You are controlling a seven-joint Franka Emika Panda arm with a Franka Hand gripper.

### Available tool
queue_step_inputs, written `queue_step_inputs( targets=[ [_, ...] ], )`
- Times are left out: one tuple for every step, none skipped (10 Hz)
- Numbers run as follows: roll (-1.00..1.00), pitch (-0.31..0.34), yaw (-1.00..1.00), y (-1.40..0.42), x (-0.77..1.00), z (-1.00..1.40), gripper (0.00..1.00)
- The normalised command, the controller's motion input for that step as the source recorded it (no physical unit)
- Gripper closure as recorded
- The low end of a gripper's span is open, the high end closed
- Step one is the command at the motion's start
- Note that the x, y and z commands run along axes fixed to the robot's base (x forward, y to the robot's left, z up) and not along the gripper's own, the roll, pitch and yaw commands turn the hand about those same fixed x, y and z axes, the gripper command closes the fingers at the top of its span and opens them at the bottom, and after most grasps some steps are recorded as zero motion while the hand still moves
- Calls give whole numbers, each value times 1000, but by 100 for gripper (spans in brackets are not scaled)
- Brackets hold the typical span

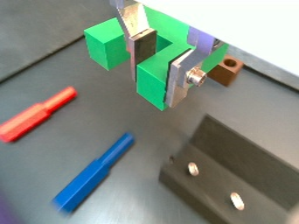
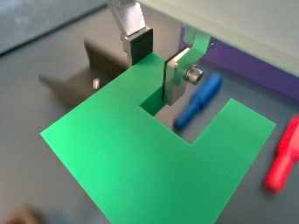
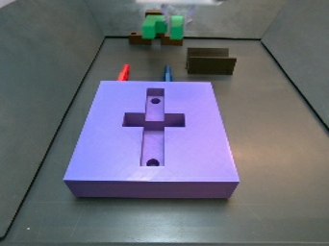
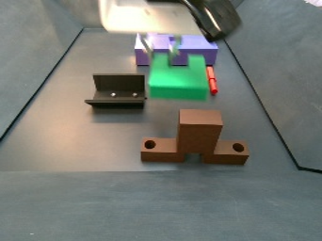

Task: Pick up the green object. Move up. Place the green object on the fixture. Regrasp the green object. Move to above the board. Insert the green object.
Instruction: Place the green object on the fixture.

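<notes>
The gripper (image 1: 160, 59) is holding the green object (image 1: 149, 54) off the bench (image 1: 128, 188), its jaws pinching one arm of the bright green, blocky U-shaped piece beside its square notch, near the brown upside-down-T-shaped block (image 4: 194, 137) and the fixture (image 4: 119, 91) and well apart from the board (image 3: 154, 135). A side view is showing the board's cross-shaped slot and two round holes. A wrist view is showing the red peg (image 1: 35, 114) and blue peg (image 1: 94, 170) lying below on the bench.
</notes>
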Motion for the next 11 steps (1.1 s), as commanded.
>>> queue_step_inputs(
  targets=[
    [-500, 277, -14, -457, 923, 680, 100],
    [-549, 200, -3, -389, 920, 569, 100],
    [-557, 0, 0, -269, 820, 451, 100],
    [-557, -37, 0, -209, 717, 286, 100],
    [-831, -237, 0, -9, 623, 0, 100],
    [-909, -311, 0, 0, 580, 0, 100],
    [-937, -297, 0, 0, 577, 0, 100],
    [-1000, -137, 0, 0, 634, 0, 100],
    [-1000, 0, 0, 3, 697, 0, 100],
    [-1000, 0, 0, 20, 720, 0, 100],
    [-1000, 23, 0, 34, 771, -26, 100]
  ],
)
